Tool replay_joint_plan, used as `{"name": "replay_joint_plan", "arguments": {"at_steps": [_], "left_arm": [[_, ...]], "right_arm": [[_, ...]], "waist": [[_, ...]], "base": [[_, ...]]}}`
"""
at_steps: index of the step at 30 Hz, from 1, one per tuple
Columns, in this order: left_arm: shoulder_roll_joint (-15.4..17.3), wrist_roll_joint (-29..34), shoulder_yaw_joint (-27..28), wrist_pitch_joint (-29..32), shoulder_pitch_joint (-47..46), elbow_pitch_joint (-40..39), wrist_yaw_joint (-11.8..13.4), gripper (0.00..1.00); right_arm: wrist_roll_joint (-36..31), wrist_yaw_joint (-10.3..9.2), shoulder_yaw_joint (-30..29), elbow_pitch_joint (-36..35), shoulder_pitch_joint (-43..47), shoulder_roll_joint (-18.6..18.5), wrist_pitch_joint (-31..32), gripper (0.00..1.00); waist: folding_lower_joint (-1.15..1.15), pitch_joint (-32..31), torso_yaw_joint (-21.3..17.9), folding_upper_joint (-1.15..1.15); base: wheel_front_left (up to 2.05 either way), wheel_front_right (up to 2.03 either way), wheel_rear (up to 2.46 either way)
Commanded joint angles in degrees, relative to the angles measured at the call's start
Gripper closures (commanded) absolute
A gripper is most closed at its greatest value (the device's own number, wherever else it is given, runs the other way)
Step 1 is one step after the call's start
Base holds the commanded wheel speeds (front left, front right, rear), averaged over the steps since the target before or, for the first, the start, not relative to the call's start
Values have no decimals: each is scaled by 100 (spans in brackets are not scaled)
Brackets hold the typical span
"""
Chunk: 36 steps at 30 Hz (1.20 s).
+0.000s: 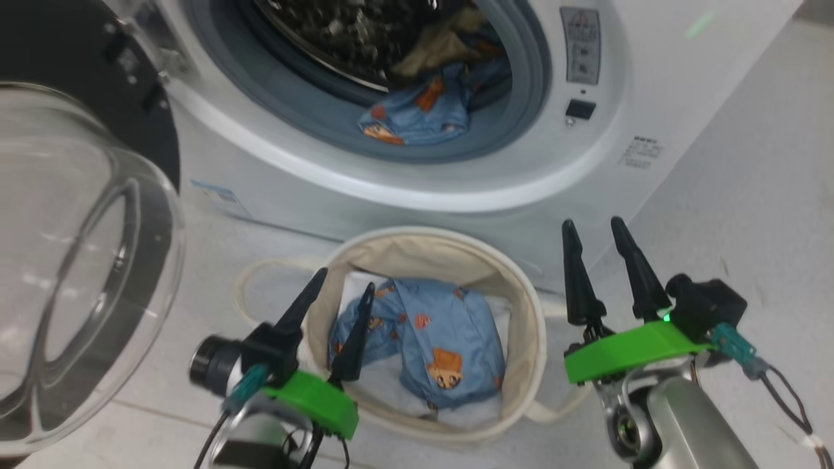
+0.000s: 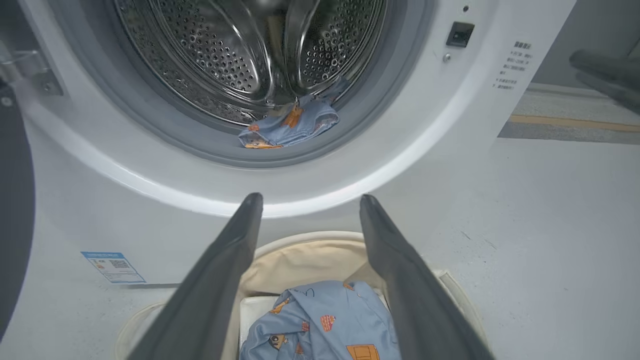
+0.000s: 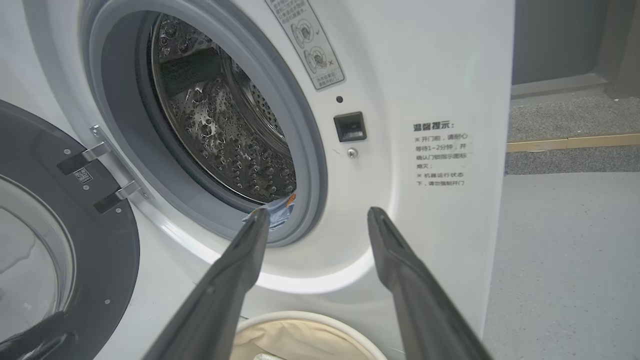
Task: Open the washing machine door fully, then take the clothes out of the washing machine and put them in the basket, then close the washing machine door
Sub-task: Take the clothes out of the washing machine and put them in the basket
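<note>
Clothes (image 1: pixel 417 120) part-moved: one garment (image 1: pixel 427 339) in the basket (image 1: pixel 529 312), more at the drum mouth (image 1: pixel 313 104), upper centre.
My left gripper (image 1: pixel 345 279) over the basket and right gripper (image 1: pixel 593 223) beside it both stand wide, empty; I should reach past the gasket (image 1: pixel 521 111) and pinch a thick fold.

I count 1 washing machine (image 1: pixel 651 78), 1 washing machine door (image 1: pixel 85 260), 1 basket (image 1: pixel 423 234) with 2 loop handles (image 1: pixel 244 293), 1 blue garment (image 1: pixel 423 345) inside it, 1 other blue garment (image 1: pixel 417 117) on the gasket (image 1: pixel 293 111), 1 beige piece (image 1: pixel 436 45) in the drum (image 1: pixel 326 32), 2 tools, left tool (image 1: pixel 346 278) and right tool (image 1: pixel 592 221), 2 fingers (image 1: pixel 576 280) each
</note>
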Motion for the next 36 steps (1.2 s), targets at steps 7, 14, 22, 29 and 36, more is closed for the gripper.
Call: {"name": "replay_joint_plan", "arguments": {"at_steps": [7,14,22,29,36], "left_arm": [[77,24,577,-28,790,-1416,148,0],[70,151,751,-28,1313,-2271,178,0],[52,139,940,-28,1698,-2771,289,0],[45,210,958,-28,1765,-2867,295,0],[42,239,937,-28,1742,-2843,308,0]], "right_arm": [[66,2,100,-298,347,33,-70,0],[117,2,-58,-380,603,33,-70,0],[191,2,-168,-415,823,33,-70,0],[181,2,-170,-429,783,33,-70,0],[183,2,-158,-418,753,33,-70,0]], "waist": [[0,-603,129,0],[0,-810,123,0],[0,-932,30,0],[0,-909,-19,0],[0,-874,-30,0]], "base": [[0,0,0],[0,0,0],[0,0,0],[0,0,0],[0,0,0]]}}
